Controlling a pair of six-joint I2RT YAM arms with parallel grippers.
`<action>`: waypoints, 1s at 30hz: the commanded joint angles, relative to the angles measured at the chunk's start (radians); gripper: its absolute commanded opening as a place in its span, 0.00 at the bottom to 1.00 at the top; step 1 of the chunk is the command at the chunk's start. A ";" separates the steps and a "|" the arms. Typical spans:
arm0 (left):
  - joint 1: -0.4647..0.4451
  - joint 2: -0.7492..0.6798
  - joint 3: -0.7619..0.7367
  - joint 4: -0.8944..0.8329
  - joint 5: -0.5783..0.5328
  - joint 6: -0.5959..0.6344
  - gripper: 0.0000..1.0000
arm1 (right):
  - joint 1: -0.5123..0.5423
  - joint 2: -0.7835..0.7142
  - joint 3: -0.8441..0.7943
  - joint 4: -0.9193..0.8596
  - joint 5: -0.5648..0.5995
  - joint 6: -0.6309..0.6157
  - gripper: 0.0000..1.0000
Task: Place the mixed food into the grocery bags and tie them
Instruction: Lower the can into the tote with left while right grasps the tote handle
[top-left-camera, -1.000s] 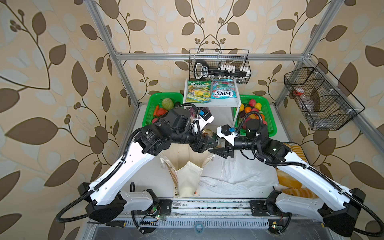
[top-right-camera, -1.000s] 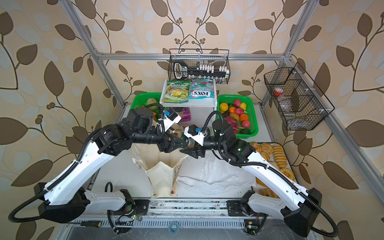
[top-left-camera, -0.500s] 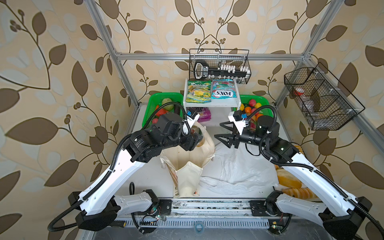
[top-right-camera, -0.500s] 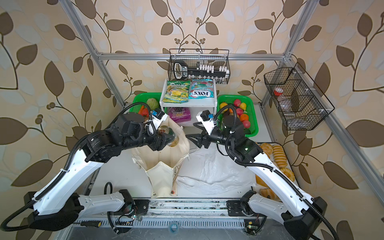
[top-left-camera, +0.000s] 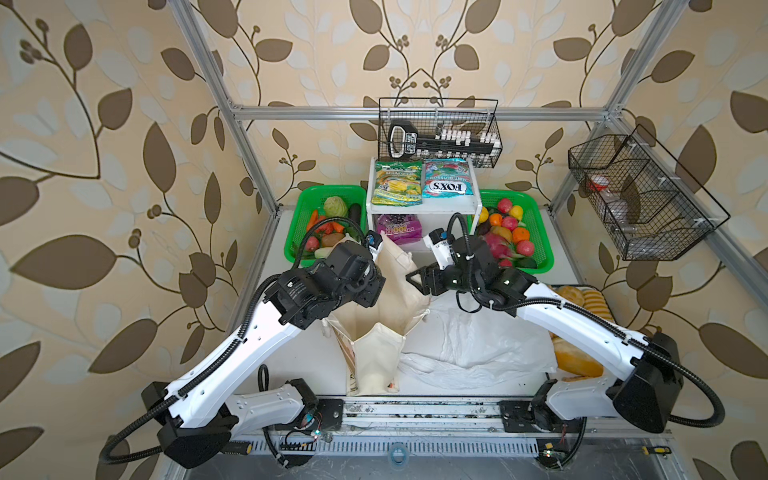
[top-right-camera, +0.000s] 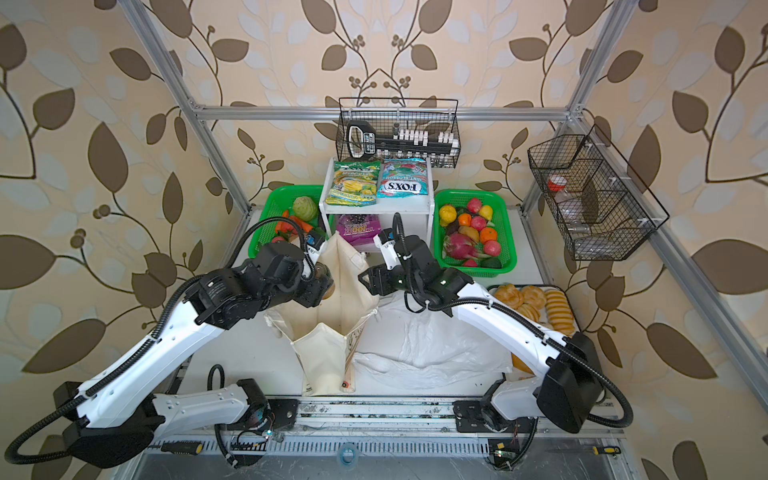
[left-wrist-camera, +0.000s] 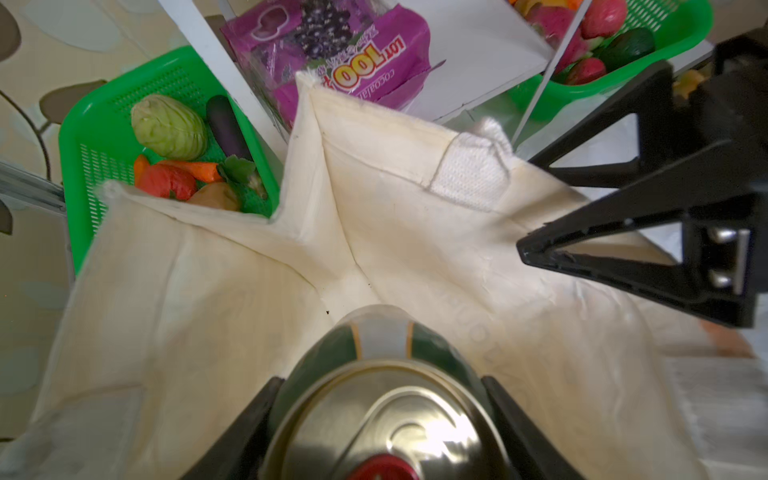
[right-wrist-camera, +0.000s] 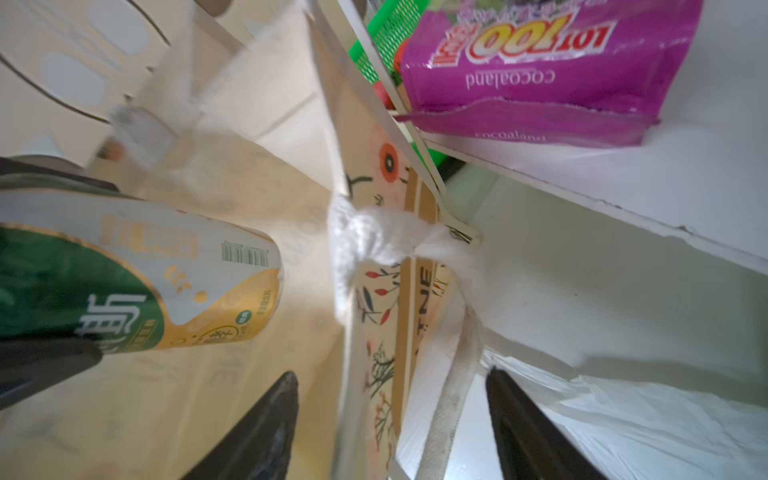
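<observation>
My left pincer (left-wrist-camera: 376, 399) is clamped on the green-gold drink can (right-wrist-camera: 137, 286), one finger on each side of its body. The can hangs over the open mouth of the cream canvas tote (top-left-camera: 397, 274), not yet inside it. I judge it is held there so it can go straight down without catching the rim.

The right pincer (right-wrist-camera: 390, 374) stands apart, with the tote's right wall and its white handle strap (right-wrist-camera: 374, 237) between the fingers. Nothing is pinched yet. I read this as a brace: closing there would hold the limp cloth up and the mouth wide for the can.

The left arm comes up from the near left with its elbow raised high and its wrist tipped down over the bag. The right arm stretches in low from the near right, its wrist turned so the pincer points left at the tote.

The thin white plastic carrier bag (top-left-camera: 478, 340) lies flat on the desk just right of the tote. The purple snack packet (top-left-camera: 399, 227) sits on the lower shelf at the far side, the "FOX'S" candy packet (top-left-camera: 446, 185) lies on top, and the pink dragon fruit (top-left-camera: 494, 245) is in the right-hand green basket (top-left-camera: 545, 259).
</observation>
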 joint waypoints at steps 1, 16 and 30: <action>0.028 -0.034 -0.033 0.183 -0.033 -0.019 0.10 | 0.027 0.051 0.097 -0.059 0.073 0.025 0.66; 0.128 -0.023 -0.263 0.485 -0.121 -0.323 0.09 | 0.082 0.013 0.009 0.085 0.092 0.179 0.19; 0.126 0.090 -0.301 0.559 -0.123 -0.360 0.12 | 0.084 0.008 -0.011 0.126 0.065 0.203 0.19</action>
